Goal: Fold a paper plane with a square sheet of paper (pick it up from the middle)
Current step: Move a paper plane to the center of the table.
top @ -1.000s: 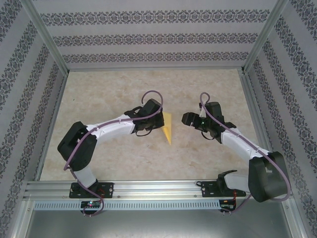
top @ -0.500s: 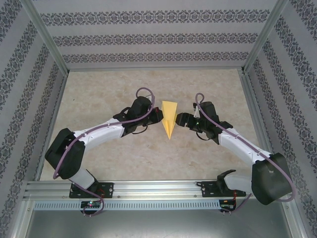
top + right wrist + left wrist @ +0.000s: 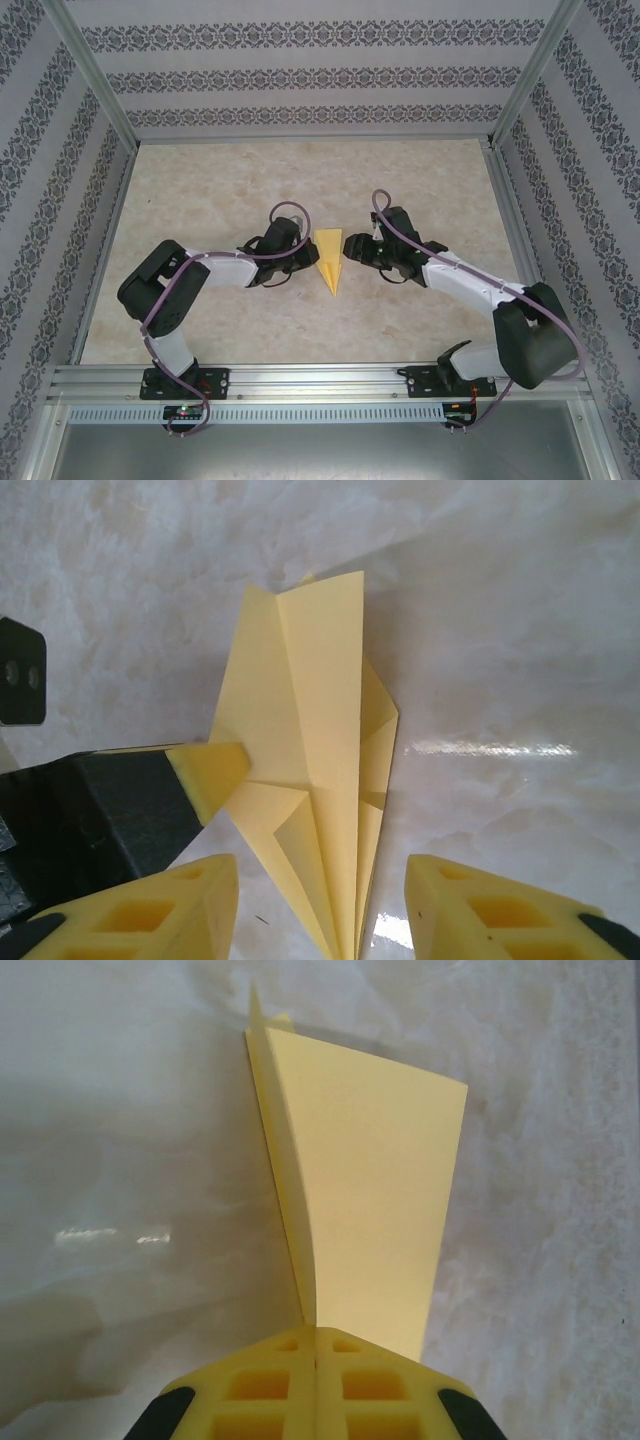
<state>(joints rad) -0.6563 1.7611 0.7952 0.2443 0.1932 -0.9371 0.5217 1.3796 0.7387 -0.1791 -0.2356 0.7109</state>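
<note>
Two arms reach inward over one beige mottled table (image 3: 200, 180) in the top view, and one yellow paper plane (image 3: 328, 258) sits between their tips, near the table's middle. Its wide end points away from the arm bases and its sharp nose points toward them. The left gripper (image 3: 310, 258) meets the plane's left edge, while the right gripper (image 3: 350, 248) sits just beside its right edge.

One pair of yellow fingers (image 3: 270, 1390) shows at the bottom of the left wrist view. They are pressed together with no gap, and the plane's fold is pinched in the seam between them. From that seam one broad flap rises away from the camera, and a second, narrower layer shows along its left side.

Two yellow fingers (image 3: 160, 910) of the right gripper stand apart at the bottom of the right wrist view, and the plane's narrow end lies in the gap between them. Neither finger visibly touches the paper, so these jaws are open. One yellow fingertip (image 3: 210, 775) of the left gripper, on a black body, comes in from the left and touches the plane's edge. Several lengthwise creases and overlapping layers can be seen.
</note>
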